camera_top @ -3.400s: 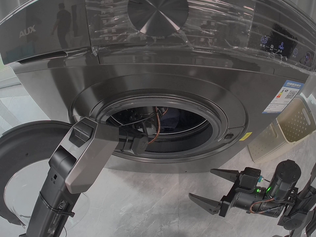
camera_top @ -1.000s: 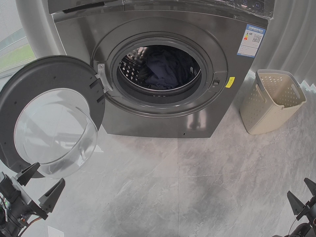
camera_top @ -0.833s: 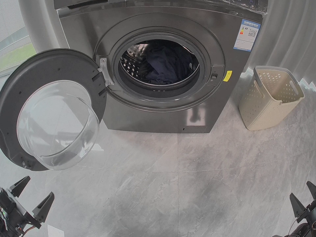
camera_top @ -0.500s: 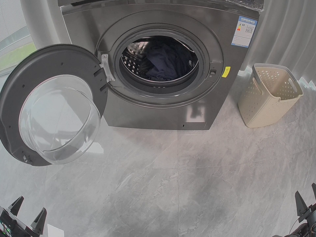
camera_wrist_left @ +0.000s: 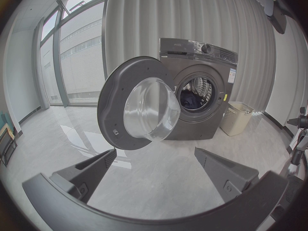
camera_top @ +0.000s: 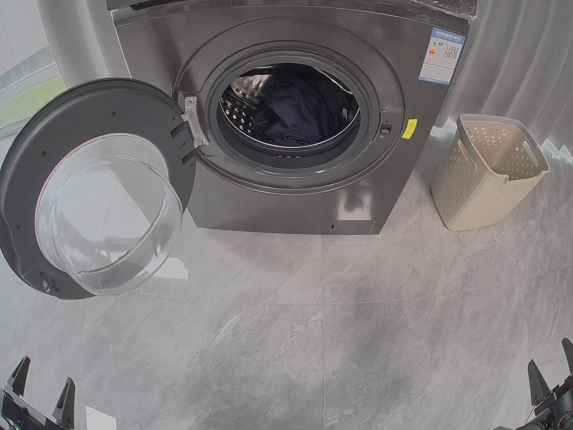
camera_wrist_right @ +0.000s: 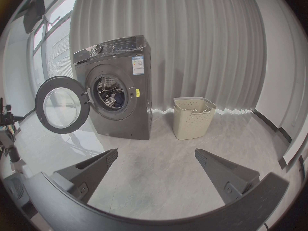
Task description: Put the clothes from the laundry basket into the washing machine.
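The grey washing machine (camera_top: pixel 286 120) stands ahead with its round door (camera_top: pixel 95 186) swung wide to the left. Dark blue clothes (camera_top: pixel 292 111) lie inside the drum. The beige laundry basket (camera_top: pixel 486 171) stands on the floor to the machine's right; its inside looks bare. My left gripper (camera_top: pixel 42 383) is at the near left, open and holding nothing. My right gripper (camera_top: pixel 552 368) is low at the near right, open too. Both wrist views show the machine (camera_wrist_left: pixel 195 90) (camera_wrist_right: pixel 118 87) and the basket (camera_wrist_left: pixel 235 122) (camera_wrist_right: pixel 192 116) well beyond the spread fingers.
Grey tiled floor (camera_top: pixel 322 318) stretches between me and the machine. A pleated curtain (camera_top: pixel 525 49) hangs behind the basket. A large window (camera_wrist_left: pixel 77 55) is off to the left. A white floor marker (camera_top: pixel 98 419) lies by my left gripper.
The view has pulled back from the machine. My left arm, earlier reaching into the drum, is out and at the near left. Both grippers are now near the picture's bottom edge.
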Motion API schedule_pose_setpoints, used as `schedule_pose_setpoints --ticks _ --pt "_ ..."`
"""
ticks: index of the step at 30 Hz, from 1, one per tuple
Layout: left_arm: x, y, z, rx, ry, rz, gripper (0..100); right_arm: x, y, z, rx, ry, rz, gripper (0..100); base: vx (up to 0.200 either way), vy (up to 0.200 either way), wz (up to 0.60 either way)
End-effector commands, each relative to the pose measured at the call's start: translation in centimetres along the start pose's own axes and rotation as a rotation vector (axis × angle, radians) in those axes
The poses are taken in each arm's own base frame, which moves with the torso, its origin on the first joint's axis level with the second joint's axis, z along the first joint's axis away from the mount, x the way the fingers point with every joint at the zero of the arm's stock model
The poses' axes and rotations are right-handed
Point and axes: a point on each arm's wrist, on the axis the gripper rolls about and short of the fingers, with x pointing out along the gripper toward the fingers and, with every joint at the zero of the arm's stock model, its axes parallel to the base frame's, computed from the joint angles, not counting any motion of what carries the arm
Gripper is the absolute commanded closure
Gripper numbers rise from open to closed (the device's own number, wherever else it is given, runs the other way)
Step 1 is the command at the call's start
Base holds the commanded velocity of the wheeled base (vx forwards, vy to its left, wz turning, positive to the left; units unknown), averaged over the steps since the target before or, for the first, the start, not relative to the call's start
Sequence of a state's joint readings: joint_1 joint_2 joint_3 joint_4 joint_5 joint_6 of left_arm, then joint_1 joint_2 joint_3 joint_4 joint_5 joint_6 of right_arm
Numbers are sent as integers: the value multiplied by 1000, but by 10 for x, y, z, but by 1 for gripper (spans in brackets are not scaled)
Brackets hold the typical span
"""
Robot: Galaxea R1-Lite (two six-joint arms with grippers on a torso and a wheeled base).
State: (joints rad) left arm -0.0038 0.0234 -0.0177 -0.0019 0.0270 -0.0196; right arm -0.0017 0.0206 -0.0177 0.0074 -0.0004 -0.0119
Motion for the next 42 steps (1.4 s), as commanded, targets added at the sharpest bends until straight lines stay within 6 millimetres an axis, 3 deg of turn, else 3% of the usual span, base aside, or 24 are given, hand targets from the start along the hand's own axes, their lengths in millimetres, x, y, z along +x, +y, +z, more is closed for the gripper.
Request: schedule_pose_setpoints --ticks 1,14,20,42 --pt "0 0 -6 -3 -2 -6 0 0 0 -5 -5 0 7 0 0 200 0" --pt "0 0 -6 -25 -4 -8 0 0 0 -5 4 -6 -4 0 0 200 0" --pt "0 0 -6 -25 -4 -5 0 0 0 -5 4 -6 -3 0 0 0 -300" --pt "0 0 -6 -25 -4 -5 0 0 0 -5 3 -6 -3 0 0 200 0"
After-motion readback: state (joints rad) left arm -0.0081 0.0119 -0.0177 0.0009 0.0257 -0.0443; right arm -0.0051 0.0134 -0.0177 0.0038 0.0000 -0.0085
